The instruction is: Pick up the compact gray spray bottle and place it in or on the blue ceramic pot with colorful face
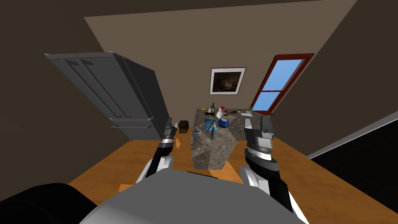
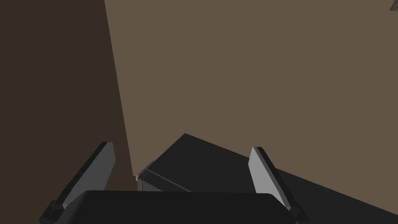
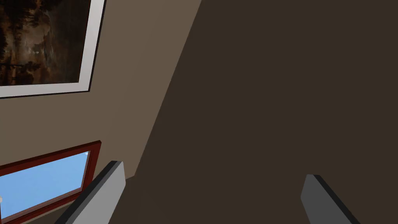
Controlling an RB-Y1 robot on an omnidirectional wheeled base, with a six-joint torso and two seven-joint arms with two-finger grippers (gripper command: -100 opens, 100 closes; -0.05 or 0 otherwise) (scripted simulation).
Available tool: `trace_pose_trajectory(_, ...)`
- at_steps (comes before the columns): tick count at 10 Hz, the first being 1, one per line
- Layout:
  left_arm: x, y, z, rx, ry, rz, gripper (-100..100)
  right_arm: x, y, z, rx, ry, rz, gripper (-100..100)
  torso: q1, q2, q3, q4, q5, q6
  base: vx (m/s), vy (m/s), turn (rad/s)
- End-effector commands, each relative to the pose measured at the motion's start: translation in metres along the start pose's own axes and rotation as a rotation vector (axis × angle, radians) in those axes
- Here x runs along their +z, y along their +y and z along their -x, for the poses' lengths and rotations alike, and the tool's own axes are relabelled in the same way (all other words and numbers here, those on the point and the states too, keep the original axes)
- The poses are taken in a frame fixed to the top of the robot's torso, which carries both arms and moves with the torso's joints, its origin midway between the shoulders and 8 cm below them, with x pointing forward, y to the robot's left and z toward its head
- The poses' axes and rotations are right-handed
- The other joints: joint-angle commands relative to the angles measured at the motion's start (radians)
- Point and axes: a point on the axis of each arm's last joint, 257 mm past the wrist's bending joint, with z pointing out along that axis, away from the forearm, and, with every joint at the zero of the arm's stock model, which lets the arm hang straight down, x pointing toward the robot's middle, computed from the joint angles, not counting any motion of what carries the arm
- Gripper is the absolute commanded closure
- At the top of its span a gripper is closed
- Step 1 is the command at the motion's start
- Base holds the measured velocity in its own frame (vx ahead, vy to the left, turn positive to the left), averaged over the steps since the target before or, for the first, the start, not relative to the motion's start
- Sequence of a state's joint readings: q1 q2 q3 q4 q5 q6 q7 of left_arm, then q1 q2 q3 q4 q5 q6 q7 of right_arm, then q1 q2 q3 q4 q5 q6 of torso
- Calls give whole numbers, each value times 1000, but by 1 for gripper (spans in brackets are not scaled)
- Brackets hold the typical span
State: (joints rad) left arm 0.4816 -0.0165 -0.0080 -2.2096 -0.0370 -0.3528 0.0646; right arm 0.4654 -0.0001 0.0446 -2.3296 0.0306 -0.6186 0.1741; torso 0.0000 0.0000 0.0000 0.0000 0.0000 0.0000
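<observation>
Approach step. The marble desk (image 1: 210, 151) stands ahead, beyond reach. On the left gripper (image 2: 181, 147) and right gripper (image 3: 214, 169) the jaws are wide apart and empty. The blue pot (image 1: 223, 123) sits mid-desk, with the slim grey bottle (image 1: 213, 133), probably the sprayer, just before it. Next: drive closer.

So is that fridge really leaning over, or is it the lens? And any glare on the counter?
Head view: it's the lens; fridge and window both splay outward, and the counter is evenly lit, no glare. Left wrist view: left claw flatly lit, no glare. Right wrist view: right claw likewise.
</observation>
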Motion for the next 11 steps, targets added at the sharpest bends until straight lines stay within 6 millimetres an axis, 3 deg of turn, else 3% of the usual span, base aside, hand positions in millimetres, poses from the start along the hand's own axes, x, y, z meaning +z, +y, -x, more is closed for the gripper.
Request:
trace_pose_trajectory(1,0,0,0,0,0,0,0,-2,-4,-3,-10,33,-11,-100,0,0,0,0,0,0,3,14,-6)
trace_pose_trajectory(5,0,0,0,0,0,0,0,-11,-26,-10,-50,139,-86,-100,4,-1,0,0,1,0,8,57,-27)
trace_pose_trajectory(11,0,0,0,0,0,0,0,-39,-81,-4,-136,278,-290,-100,8,-1,0,0,2,0,14,101,-54)
